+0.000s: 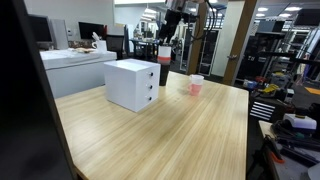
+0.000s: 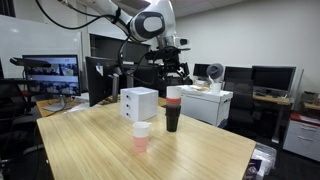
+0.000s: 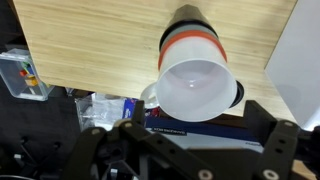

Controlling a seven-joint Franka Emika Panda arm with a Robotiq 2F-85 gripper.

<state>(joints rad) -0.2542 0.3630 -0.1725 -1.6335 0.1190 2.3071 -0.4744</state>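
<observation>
Wrist view showed the gripper point(image 3: 190, 140) with its jaws spread wide and nothing between them, looking straight down into the white-topped stacked cup point(image 3: 197, 80) directly beneath it. In an exterior view the gripper point(image 2: 172, 74) hung just above that cup. A white drawer box point(image 2: 139, 103) stood below and beside it, and a small pink cup point(image 2: 141, 136) stood farther off on the table point(image 2: 200, 150).

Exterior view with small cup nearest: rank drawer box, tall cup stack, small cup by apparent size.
Drawer box
Tall cup stack
Small cup, nearer the camera, so last two unsure.
</observation>
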